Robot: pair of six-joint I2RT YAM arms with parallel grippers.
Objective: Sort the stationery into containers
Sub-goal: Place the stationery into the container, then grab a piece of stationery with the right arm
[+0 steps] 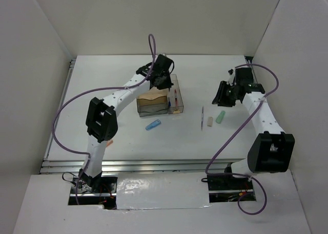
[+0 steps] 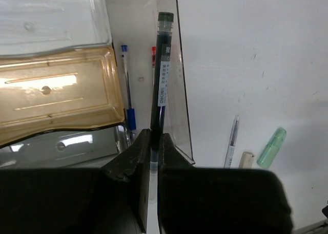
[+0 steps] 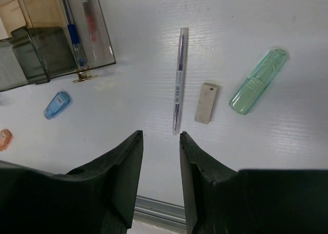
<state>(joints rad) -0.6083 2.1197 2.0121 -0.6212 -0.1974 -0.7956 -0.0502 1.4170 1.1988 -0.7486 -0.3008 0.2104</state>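
Bases nearest, the left arm reaches over the organizer [image 1: 154, 98] mid-tabletop. Wrist view: the left gripper [image 2: 154, 137] pinches a black pen [image 2: 163, 75] tight over the narrow clear bin [image 2: 141, 80], so release comes next. Meanwhile the right gripper [image 3: 161, 137] gapes empty above a clear pen [image 3: 179, 75].

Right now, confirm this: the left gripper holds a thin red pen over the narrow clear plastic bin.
Not red: the left gripper holds a thin black pen over the narrow clear plastic bin, as the left wrist view shows.

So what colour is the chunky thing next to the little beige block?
The chunky piece is see-through mint green; the right wrist view shows it best.
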